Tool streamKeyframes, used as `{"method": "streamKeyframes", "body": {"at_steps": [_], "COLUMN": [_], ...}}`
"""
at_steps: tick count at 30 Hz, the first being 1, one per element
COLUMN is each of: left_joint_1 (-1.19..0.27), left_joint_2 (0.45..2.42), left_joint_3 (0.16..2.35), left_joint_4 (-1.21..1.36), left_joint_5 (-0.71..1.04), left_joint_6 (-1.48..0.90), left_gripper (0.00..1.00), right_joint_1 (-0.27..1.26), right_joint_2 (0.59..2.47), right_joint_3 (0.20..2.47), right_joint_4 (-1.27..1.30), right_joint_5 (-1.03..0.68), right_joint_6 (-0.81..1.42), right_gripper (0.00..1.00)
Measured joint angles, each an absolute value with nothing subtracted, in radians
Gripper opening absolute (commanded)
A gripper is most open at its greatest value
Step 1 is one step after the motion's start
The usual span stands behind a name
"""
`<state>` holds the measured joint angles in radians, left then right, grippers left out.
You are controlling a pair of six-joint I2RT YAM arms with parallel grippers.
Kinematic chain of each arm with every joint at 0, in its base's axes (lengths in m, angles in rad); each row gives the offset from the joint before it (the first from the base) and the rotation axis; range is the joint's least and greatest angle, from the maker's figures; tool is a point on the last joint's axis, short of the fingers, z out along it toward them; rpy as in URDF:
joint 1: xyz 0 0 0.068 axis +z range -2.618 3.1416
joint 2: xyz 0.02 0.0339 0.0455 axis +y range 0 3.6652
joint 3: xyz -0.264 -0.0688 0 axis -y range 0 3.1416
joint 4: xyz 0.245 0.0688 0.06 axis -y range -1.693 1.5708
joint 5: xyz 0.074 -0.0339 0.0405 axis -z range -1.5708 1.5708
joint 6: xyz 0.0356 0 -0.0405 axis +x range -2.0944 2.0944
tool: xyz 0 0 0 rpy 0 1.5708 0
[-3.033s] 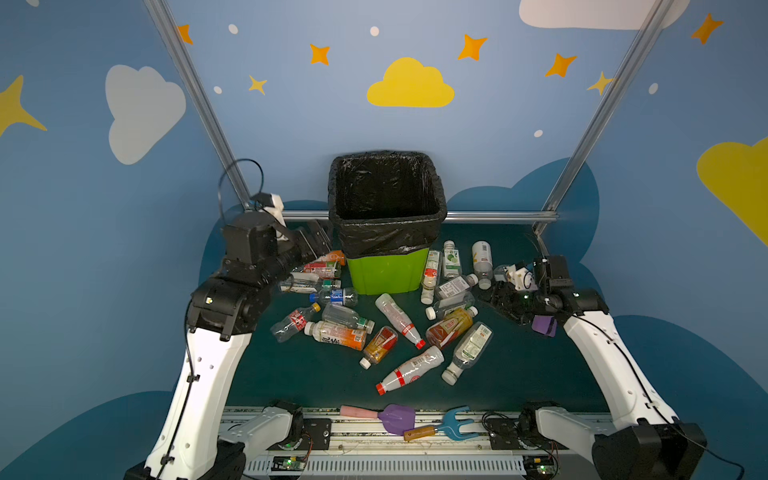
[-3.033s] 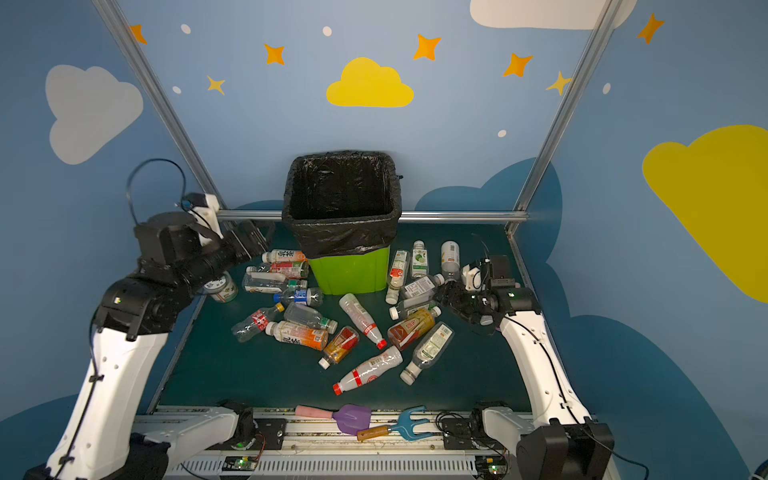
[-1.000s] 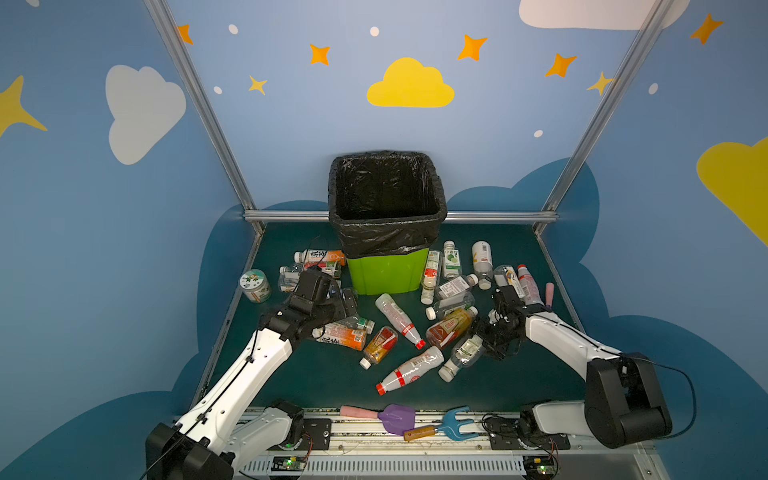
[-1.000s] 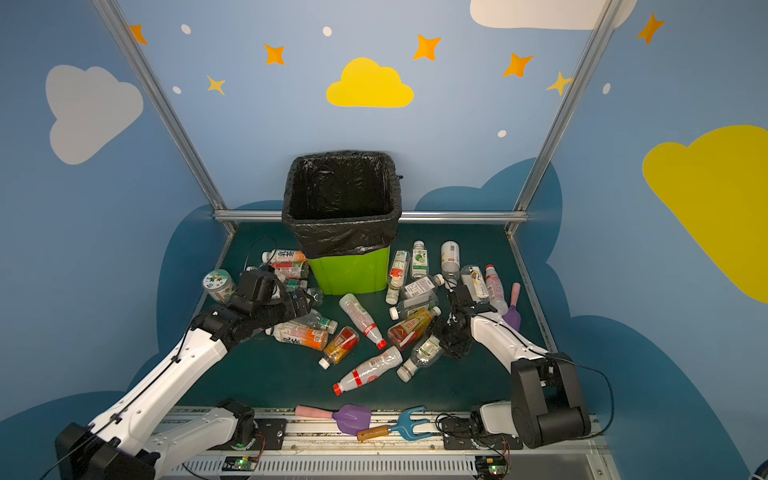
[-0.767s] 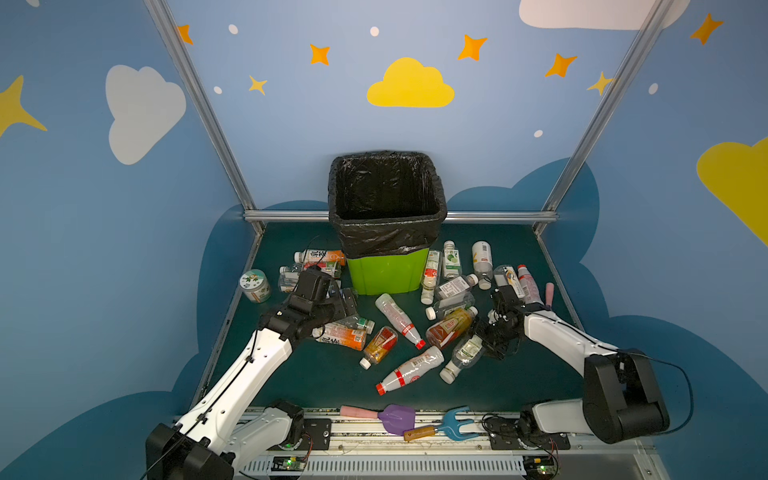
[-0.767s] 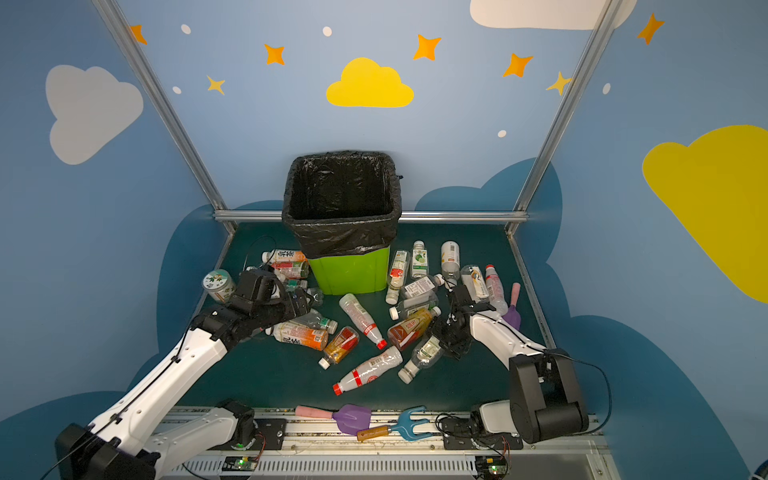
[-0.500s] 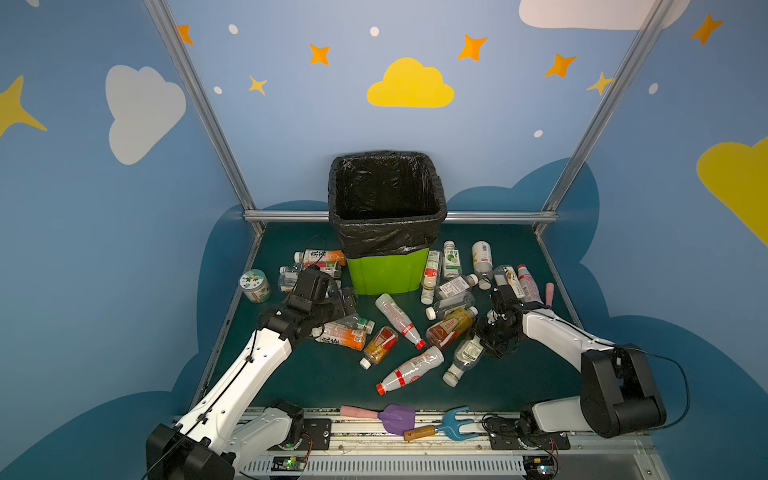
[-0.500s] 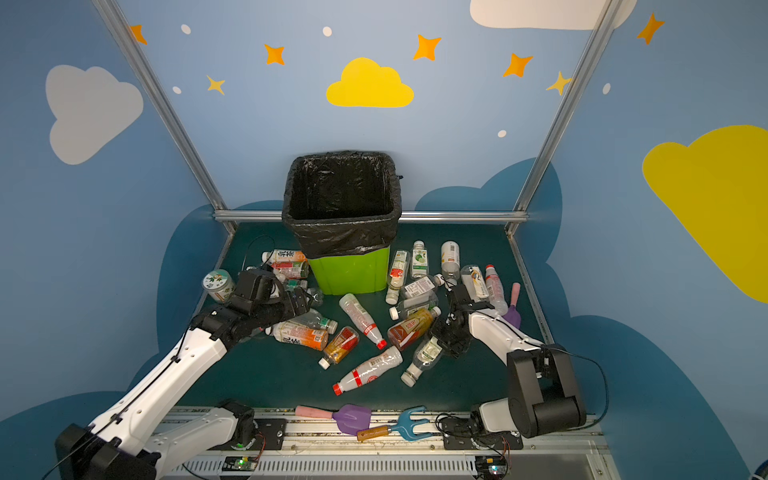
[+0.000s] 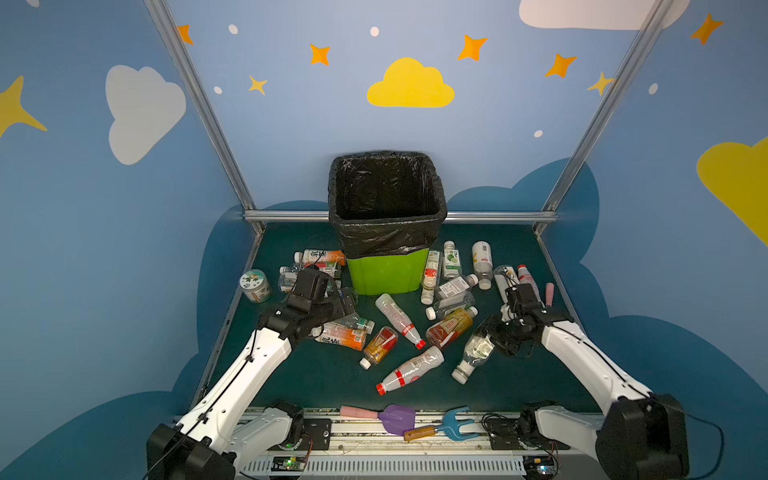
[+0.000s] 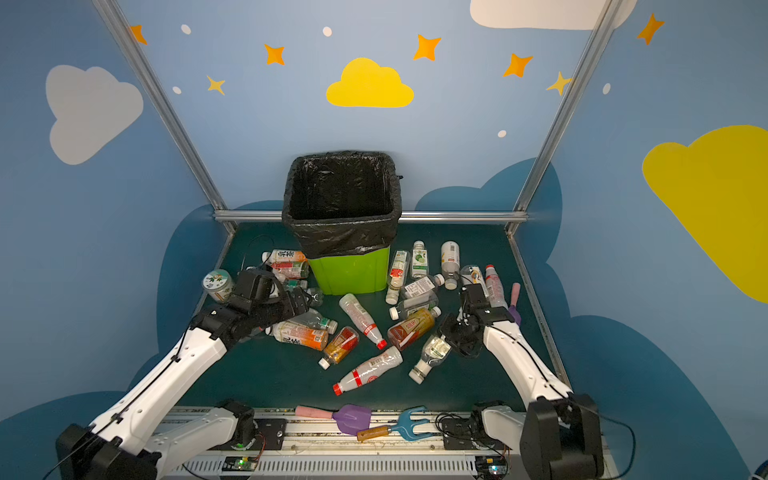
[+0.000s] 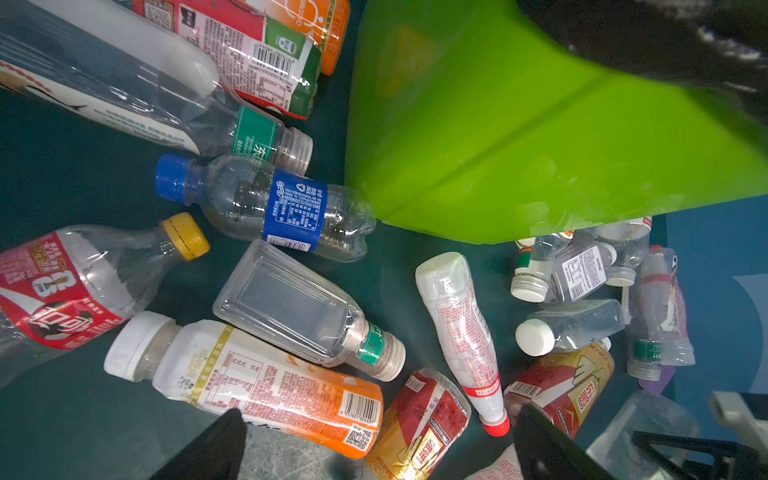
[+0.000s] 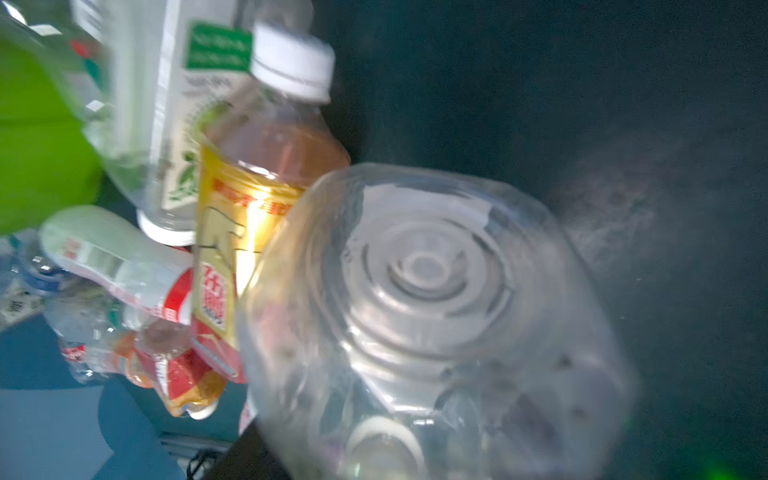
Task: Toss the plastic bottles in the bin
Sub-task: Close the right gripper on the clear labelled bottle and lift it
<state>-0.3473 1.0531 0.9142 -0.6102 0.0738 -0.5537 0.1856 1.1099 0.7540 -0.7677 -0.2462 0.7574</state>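
— Left side first: how does the left pincer [image 11: 379, 413] stand?
— Its jaws are wide apart and hold nothing. It hangs well above the bottles left of the bin.
— And the bin [image 9: 386, 274]?
— It is lime green with a black liner and stands upright at the back middle of the bench [image 9: 316, 382]. The plastic bottles [image 9: 397, 318] lie scattered round its foot, on both sides and in front.
— The right pincer [image 9: 493, 336]?
— It sits at the base end of a clear bottle with a white cap [image 9: 473, 353], which lies at the right of the pile. That bottle's ribbed base fills the right wrist view and is blurred. The jaws flank the bottle, but I cannot tell whether they truly clamp it.
— What differs from before?
— Three seconds ago the left arm was raised beside the bin's rim, and now it is lower, above the bottles. The right pincer was back near the right edge of the bench and has come forward to the clear bottle. Over the last second that bottle has barely shifted.
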Motion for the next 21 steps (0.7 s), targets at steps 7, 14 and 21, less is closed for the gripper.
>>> {"method": "streamKeyframes", "body": {"at_steps": [7,14,21], "left_joint_1": [-0.335,-0.316,-0.257], "left_joint_2": [1.066,1.092,1.092], "left_joint_3": [0.914,0.976,1.018], "left_joint_4": [-0.621,-0.667,-0.715], "left_joint_5": [0.073,0.061,0.063], "left_joint_6": [-0.554,-0.548,-0.551], "left_gripper": [1.00,1.00,1.00], "right_joint_1": [0.082,0.054,0.185], "right_joint_2": [0.831,0.929,1.332], "right_joint_3": [0.795,1.179,1.837], "right_joint_4": [-0.832,-0.771,-0.623], "right_joint_5": [-0.156,-0.139,-0.167], "right_joint_6": [0.810,0.800,0.743], "right_gripper": [0.57,0.57,0.63]}}
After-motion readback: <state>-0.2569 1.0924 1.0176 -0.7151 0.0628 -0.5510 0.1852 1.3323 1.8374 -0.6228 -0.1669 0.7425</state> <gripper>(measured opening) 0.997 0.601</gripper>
